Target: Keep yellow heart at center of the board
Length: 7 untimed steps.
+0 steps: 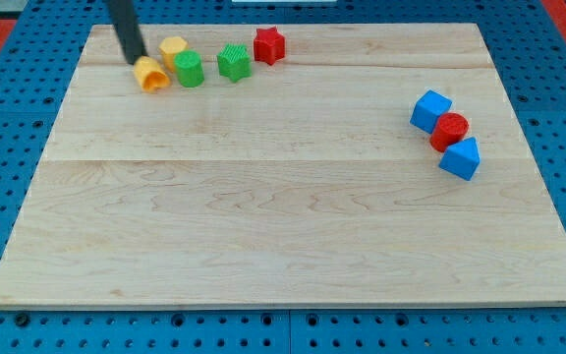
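The yellow heart lies near the view's top left of the wooden board, far from the middle. My tip stands just at its upper left, touching or nearly touching it. A second yellow block sits just to the right and above the heart. A green block is right beside the heart on its right.
A green star-like block and a red star-like block continue the row along the view's top. At the view's right, a blue cube, a red cylinder and a blue triangular block sit together in a diagonal line.
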### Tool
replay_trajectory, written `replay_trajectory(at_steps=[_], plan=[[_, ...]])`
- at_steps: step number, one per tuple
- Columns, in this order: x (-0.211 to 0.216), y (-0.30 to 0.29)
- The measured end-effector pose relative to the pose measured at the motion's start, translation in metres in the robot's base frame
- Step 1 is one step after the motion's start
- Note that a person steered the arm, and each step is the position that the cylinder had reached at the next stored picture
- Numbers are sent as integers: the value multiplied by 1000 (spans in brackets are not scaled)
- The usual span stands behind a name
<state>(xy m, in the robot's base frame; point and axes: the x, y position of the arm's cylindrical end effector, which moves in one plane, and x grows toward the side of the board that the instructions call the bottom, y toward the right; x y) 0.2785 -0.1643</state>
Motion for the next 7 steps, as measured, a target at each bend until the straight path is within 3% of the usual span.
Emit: replay_trajectory(at_steps=[1, 3, 4, 5, 7], plan=[[29, 51], [34, -82], [30, -96], [67, -101], [51, -10]])
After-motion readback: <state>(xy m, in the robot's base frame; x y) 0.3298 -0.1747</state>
